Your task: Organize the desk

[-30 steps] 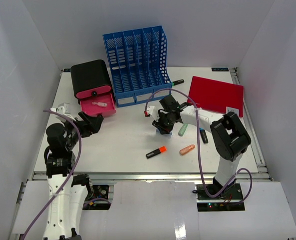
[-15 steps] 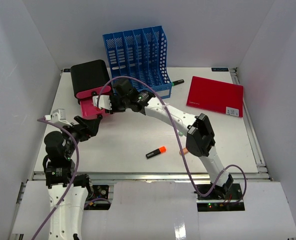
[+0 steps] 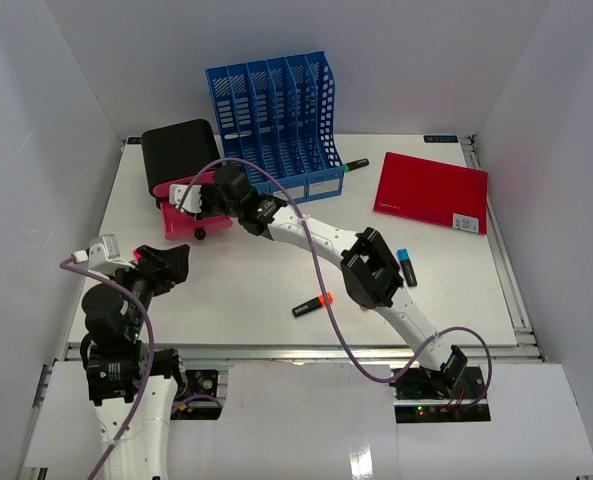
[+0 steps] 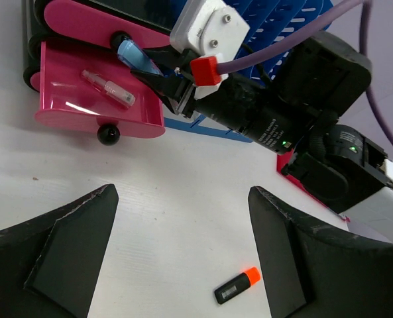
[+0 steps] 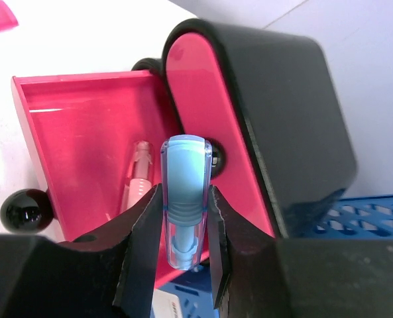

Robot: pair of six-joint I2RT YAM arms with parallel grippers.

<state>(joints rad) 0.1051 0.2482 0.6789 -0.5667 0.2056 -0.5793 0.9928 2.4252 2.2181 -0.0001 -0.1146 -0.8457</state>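
The white desk (image 3: pixel 256 285) holds a black box (image 3: pixel 176 150) with its pink drawer (image 3: pixel 179 224) pulled open. My right gripper (image 3: pixel 198 200) is shut on a light blue marker (image 5: pixel 183 165) and holds it just above the drawer (image 5: pixel 83 132). A pink marker (image 5: pixel 138 175) lies inside the drawer. In the left wrist view the blue marker (image 4: pixel 135 56) hangs over the drawer's (image 4: pixel 63 109) right part. My left gripper (image 4: pixel 183 265) is open and empty, above bare desk at the near left (image 3: pixel 171 262). A black marker with an orange cap (image 3: pixel 313 304) lies mid-desk.
A blue file rack (image 3: pixel 276 115) stands at the back beside the black box. A red folder (image 3: pixel 433 190) lies at the back right. A green-capped marker (image 3: pixel 351 165) lies by the rack. A black marker with a blue cap (image 3: pixel 407 267) lies right of the right arm.
My right arm has swung from the desk's middle to the far left, carrying the blue marker to above the pink drawer. My left arm has drawn back toward the near left.
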